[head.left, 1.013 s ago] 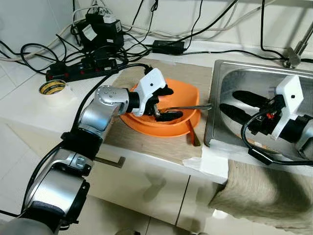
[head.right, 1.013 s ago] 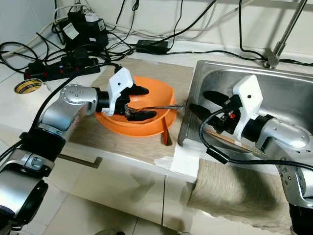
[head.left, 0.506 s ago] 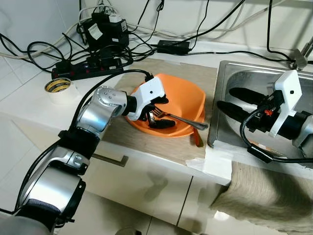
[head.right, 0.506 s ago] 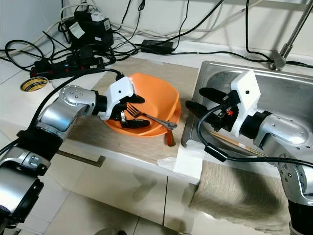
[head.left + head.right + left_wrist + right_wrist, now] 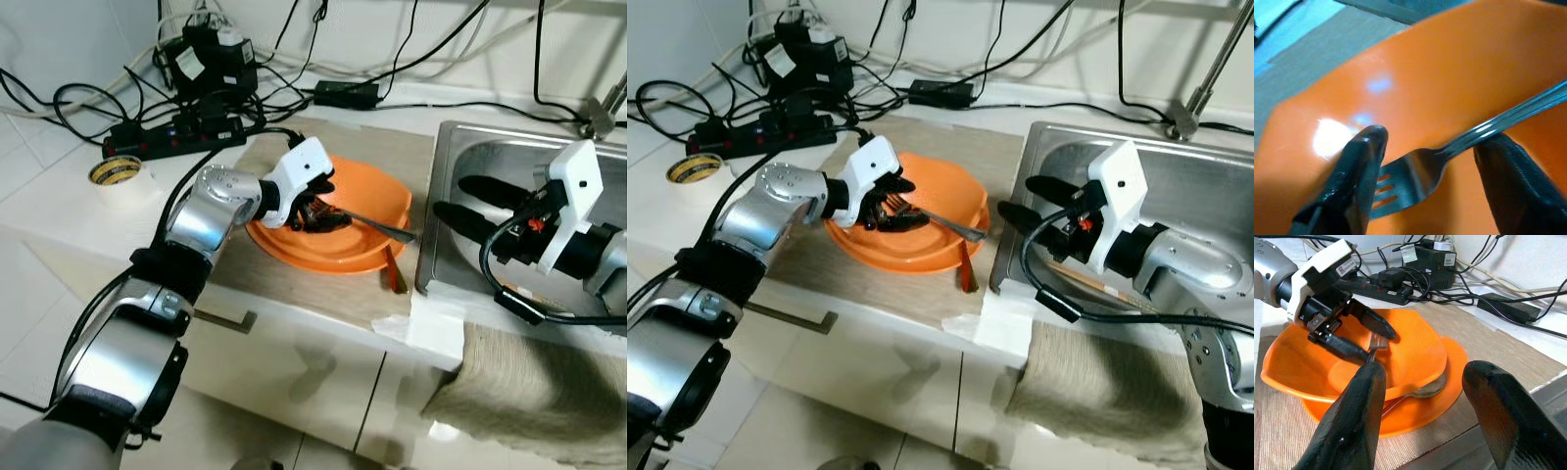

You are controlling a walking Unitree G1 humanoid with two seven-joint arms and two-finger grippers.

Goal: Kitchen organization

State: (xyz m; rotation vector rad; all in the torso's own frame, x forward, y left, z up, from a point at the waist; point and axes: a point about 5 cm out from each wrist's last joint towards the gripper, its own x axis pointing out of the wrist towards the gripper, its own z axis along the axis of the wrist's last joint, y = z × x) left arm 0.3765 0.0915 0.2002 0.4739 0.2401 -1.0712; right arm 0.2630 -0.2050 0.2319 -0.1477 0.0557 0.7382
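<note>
two orange dishes sit stacked on the woven mat (image 5: 362,294) beside the sink (image 5: 509,147): an orange bowl (image 5: 377,196) resting on an orange plate (image 5: 1449,377). the left gripper (image 5: 312,208) reaches into the bowl, and a metal fork (image 5: 377,227) lies between its two black fingers (image 5: 1359,171), tines near the fingertips and handle running out over the bowl's rim toward the sink. in the left wrist view the fingers stand apart on either side of the fork; one appears to touch the tines and the other the neck, though the close, blurred view makes it hard to say whether they truly pinch it. a spoon (image 5: 1422,392) lies between bowl and plate, and a brown utensil handle (image 5: 392,274) rests on the mat by the plate's edge, next to the sink.

the right gripper (image 5: 470,201) hangs over the sink basin with its fingers spread wide and holding nothing, pointing toward the bowl.

behind the mat, a power strip (image 5: 176,132) and a tangle of black cables (image 5: 392,59) cover the back of the counter, and a roll of tape (image 5: 116,173) sits on the white countertop to the left. a cloth (image 5: 529,382) hangs over the counter's front edge below the sink.
</note>
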